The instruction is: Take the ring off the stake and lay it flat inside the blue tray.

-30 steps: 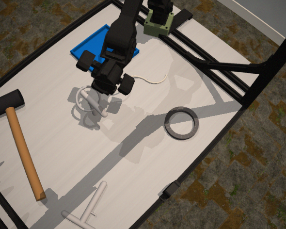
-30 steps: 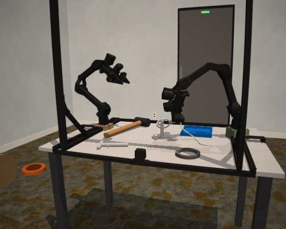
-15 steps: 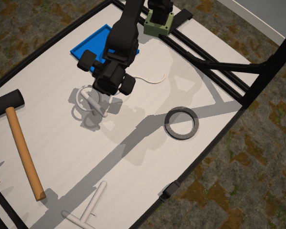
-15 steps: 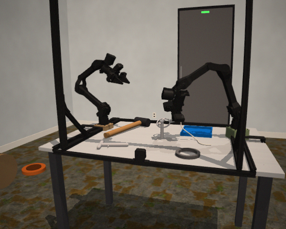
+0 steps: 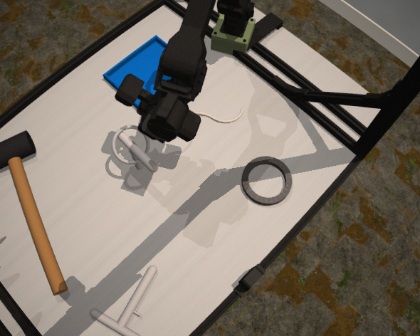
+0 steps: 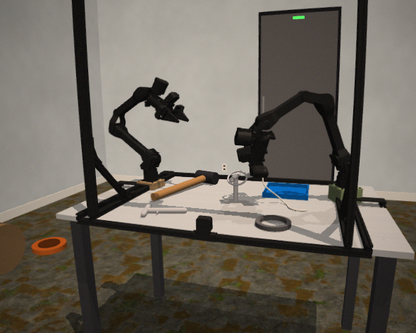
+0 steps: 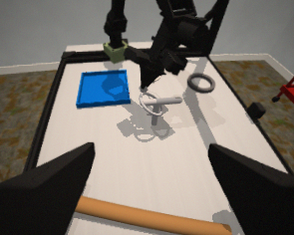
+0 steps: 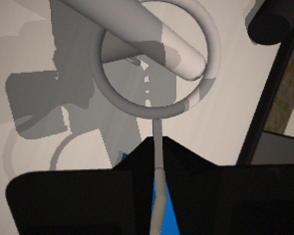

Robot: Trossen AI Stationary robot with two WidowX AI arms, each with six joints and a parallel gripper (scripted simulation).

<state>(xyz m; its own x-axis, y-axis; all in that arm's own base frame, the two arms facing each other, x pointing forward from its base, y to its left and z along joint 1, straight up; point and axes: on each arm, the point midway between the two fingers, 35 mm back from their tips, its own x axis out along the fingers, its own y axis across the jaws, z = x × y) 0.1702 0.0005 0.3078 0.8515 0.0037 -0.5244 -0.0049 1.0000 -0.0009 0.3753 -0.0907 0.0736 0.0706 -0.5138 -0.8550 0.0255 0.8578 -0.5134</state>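
Note:
The light grey ring point(image 5: 113, 144) point(image 6: 228, 178) point(image 7: 144, 107) point(image 8: 154, 113) stands on edge, tilted, around one end of the bar of the grey stake point(image 5: 139, 155) point(image 6: 235, 195) point(image 7: 169, 101) point(image 8: 115, 25); how it passes the bar end is unclear. My right gripper point(image 6: 259, 171) point(image 7: 143, 89) point(image 8: 156, 142) is shut on the ring's thin tail, beside the ring. The blue tray point(image 5: 138, 65) point(image 6: 285, 191) point(image 7: 90, 92) point(image 8: 170, 219) lies flat, open side up, with no ring in it. My left gripper point(image 6: 183, 120) point(image 7: 152, 148) is open and empty, high above the table.
A cream cord point(image 5: 223, 122) point(image 6: 281, 198) trails from the right gripper onto the table. A dark ring point(image 5: 249, 192) point(image 6: 258, 226) point(image 7: 190, 85), a mallet point(image 5: 35, 220) point(image 6: 180, 186) point(image 7: 140, 214) and a pale T-shaped piece point(image 5: 134, 301) point(image 6: 168, 210) lie on the table. The right arm hangs partly over the tray.

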